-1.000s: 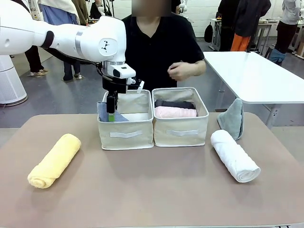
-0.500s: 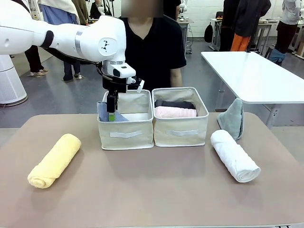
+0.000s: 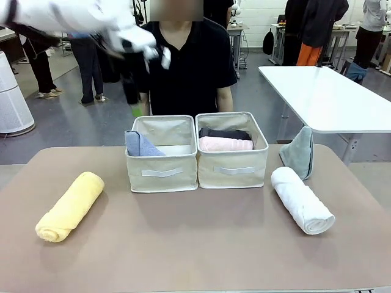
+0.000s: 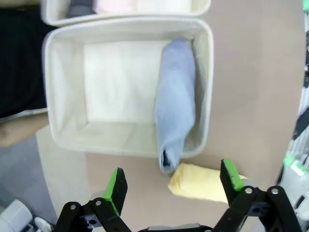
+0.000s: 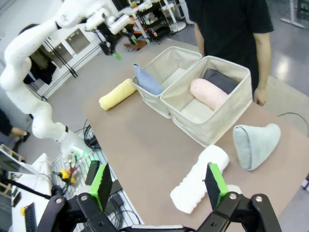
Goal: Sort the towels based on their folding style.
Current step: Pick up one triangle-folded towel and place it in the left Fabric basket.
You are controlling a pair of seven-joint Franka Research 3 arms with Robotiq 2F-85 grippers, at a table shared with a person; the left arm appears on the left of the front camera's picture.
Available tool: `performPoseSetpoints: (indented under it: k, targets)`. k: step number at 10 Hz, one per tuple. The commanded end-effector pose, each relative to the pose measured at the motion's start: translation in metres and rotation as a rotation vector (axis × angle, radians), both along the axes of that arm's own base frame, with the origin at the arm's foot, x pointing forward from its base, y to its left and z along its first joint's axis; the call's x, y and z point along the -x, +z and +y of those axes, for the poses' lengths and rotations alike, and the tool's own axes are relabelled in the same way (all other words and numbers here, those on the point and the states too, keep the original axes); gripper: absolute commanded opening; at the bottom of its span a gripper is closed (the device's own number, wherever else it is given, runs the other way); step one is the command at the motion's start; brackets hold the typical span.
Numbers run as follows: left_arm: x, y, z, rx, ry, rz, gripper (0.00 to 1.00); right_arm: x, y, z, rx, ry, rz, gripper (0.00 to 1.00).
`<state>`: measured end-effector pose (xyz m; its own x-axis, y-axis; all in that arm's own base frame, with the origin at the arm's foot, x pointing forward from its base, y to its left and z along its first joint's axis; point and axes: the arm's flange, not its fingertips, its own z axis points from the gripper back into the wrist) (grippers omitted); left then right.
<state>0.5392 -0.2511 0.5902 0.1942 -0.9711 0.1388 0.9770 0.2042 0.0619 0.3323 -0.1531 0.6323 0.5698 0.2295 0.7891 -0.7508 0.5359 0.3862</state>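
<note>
You've three sorted: lavender-blue cone (image 3: pixel 142 144) in left bin (image 3: pixel 162 174); pink roll (image 3: pixel 225 144), dark grey roll (image 3: pixel 223 133) in right bin (image 3: pixel 233 171); yellow roll (image 3: pixel 70 206), white roll (image 3: pixel 302 200), grey-teal cone (image 3: pixel 299 152) unsorted on table (image 3: pixel 195 244); left gripper (image 4: pixel 172 176), right gripper (image 5: pixel 158 179) released, empty.

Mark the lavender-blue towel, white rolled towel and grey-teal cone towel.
lavender-blue towel (image 4: pixel 176 96), left wrist view, middle of its body.
white rolled towel (image 3: pixel 302 200), front view, middle of the roll.
grey-teal cone towel (image 3: pixel 298 152), front view, centre of its side.
</note>
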Motion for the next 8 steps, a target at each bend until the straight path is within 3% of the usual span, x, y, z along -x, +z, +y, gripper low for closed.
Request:
performPoseSetpoints:
  k: [1, 4, 7, 8]
  targets:
    - [0.056, 0.018, 0.068, 0.072, 0.069, -0.069, 1.0, -0.001, 0.0, 0.001, -0.024, 0.007, -0.008, 1.0]
    - [0.11, 0.017, 0.161, 0.218, 0.107, -0.08, 1.0, -0.001, 0.0, 0.001, -0.024, 0.007, -0.008, 1.0]
    - [0.163, 0.028, 0.271, 0.488, 0.11, -0.217, 1.0, -0.001, 0.0, 0.001, -0.024, 0.007, -0.008, 1.0]
    - [0.166, 0.039, 0.305, 0.541, 0.094, -0.183, 1.0, -0.001, 0.0, 0.001, -0.024, 0.007, -0.008, 1.0]
